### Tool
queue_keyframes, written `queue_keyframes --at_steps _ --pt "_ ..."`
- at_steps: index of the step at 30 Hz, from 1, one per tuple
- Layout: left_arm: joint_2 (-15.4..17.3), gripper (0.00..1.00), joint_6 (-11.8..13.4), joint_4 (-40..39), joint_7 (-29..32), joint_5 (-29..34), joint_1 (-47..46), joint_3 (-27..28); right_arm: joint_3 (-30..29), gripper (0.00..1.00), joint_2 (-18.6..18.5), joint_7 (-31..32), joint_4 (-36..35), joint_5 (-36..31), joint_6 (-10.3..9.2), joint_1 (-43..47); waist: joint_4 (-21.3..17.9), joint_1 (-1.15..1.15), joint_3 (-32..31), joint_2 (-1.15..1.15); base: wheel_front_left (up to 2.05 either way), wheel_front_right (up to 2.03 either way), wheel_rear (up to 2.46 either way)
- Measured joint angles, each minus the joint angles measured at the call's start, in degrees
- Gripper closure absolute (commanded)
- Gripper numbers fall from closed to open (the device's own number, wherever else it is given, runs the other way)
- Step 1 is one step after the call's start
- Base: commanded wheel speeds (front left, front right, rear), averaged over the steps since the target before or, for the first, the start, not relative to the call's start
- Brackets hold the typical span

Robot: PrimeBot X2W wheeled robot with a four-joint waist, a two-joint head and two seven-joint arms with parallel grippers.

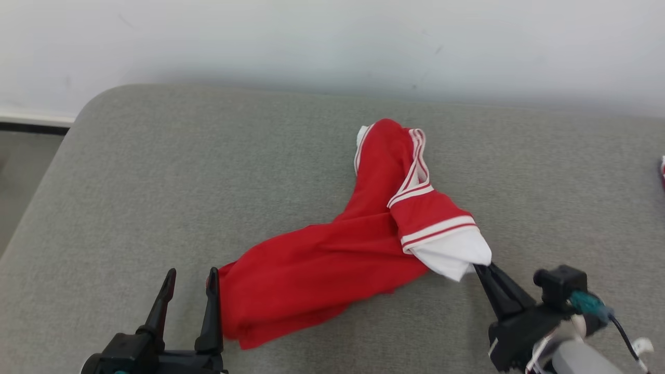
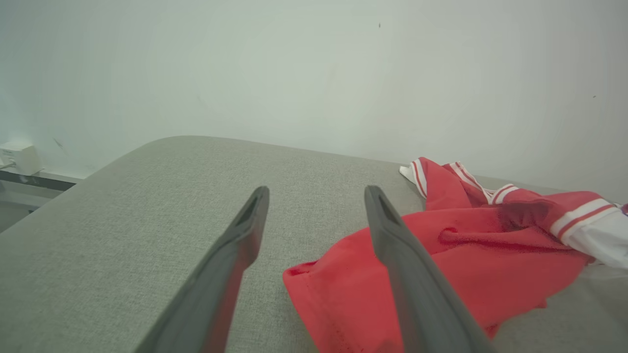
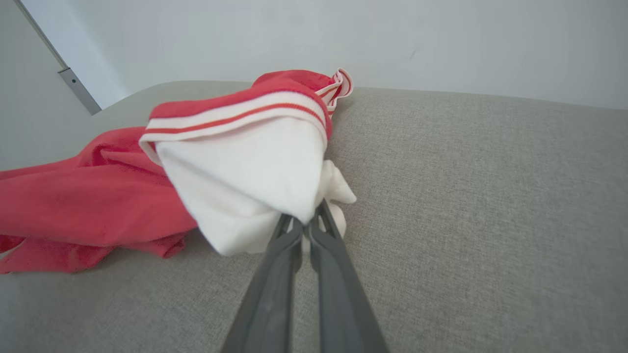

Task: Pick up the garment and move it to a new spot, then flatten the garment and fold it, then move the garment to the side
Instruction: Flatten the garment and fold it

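Observation:
A red garment (image 1: 332,254) with white-striped trim and a white panel lies crumpled on the grey cushioned surface (image 1: 156,182). My right gripper (image 1: 480,270) is shut on the white end of the garment (image 3: 255,171), which rises in a peak from the pinch point. My left gripper (image 1: 191,278) stands open just left of the garment's near red edge, its right finger almost against the cloth. In the left wrist view the left gripper (image 2: 314,196) is spread wide, and the red garment (image 2: 441,264) lies behind and to the right of the right finger.
The grey surface ends at a rounded corner at far left (image 1: 88,109), with floor beyond. A pale wall (image 1: 332,41) runs behind it. A small red and white item (image 1: 662,169) peeks in at the right edge.

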Motion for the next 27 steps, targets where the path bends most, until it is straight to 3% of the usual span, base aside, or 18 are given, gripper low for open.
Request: queue_keyframes --at_steps 5,9,10,11,12,21,27 --pt "-0.01 0.00 -0.01 0.01 -0.01 0.00 0.26 0.40 -5.63 1.00 -0.60 1.03 -8.54 5.37 0.00 9.29 -2.63 0.00 -1.15 0.00 0.00 0.00 0.00" --pt "-0.02 0.00 -0.02 0.03 -0.01 0.00 0.79 0.74 -10.96 1.00 1.31 4.61 -14.86 10.27 0.00 17.12 -4.08 0.00 -1.83 0.00 0.00 0.00 0.00" --pt "-0.01 0.00 -0.02 0.04 -0.01 -0.01 0.81 0.86 -12.14 0.82 1.65 5.39 -15.44 10.47 0.00 18.59 -4.39 -0.01 -1.92 0.00 0.00 0.00 0.00" --pt "0.00 0.00 -0.02 0.04 -0.01 -0.03 0.83 0.91 -13.22 0.05 1.55 6.00 -15.62 9.73 0.00 19.70 -4.67 0.00 -2.00 0.00 0.00 0.00 0.00" --pt "0.01 0.00 -0.03 0.05 -0.01 -0.11 0.87 0.87 -14.47 0.00 1.36 6.28 -15.82 8.36 0.00 20.57 -4.91 0.00 -2.06 0.00 0.00 0.00 0.00" --pt "-0.02 0.00 -0.04 -0.21 -0.01 0.09 1.12 0.51 -22.93 0.00 3.64 6.79 -23.53 -5.16 0.00 22.73 -5.44 0.00 -3.15 -0.01 0.00 0.00 0.00" --pt "-0.02 0.00 -0.03 -0.56 -0.01 0.26 1.31 0.71 -19.54 0.00 5.21 10.39 -27.74 -11.36 0.00 21.58 -5.00 0.00 -3.44 0.00 0.00 0.00 0.00"
